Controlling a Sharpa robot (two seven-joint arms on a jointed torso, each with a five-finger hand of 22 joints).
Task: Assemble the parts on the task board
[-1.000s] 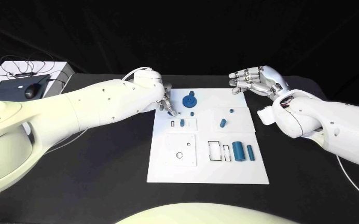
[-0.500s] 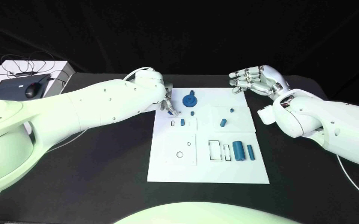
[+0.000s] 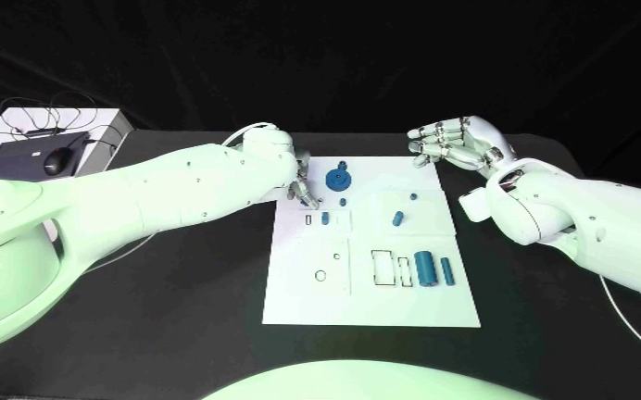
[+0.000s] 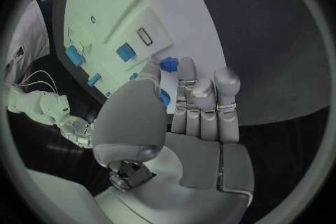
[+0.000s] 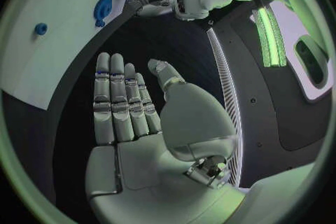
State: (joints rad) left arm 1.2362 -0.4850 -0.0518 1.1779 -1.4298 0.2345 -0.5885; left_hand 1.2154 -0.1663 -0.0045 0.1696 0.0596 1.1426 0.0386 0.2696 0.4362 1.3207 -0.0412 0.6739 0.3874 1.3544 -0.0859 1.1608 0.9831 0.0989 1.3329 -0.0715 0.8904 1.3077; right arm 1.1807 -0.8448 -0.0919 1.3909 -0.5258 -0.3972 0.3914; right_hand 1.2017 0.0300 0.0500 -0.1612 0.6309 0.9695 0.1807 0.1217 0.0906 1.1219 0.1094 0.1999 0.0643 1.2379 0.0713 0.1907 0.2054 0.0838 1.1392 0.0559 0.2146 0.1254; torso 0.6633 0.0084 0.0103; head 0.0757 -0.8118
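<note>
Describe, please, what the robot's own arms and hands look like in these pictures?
Both arms are smooth, rounded white shells. Each ends in a silver metallic robot hand: the left robot hand and the right robot hand have segmented fingers with grey pads, and a broad, smooth grey palm.

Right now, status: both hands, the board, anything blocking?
Left hand over white task board's far left corner, holding nothing seen. Right hand open, off board. Blue round part beside left fingers. Nothing blocking.
</note>
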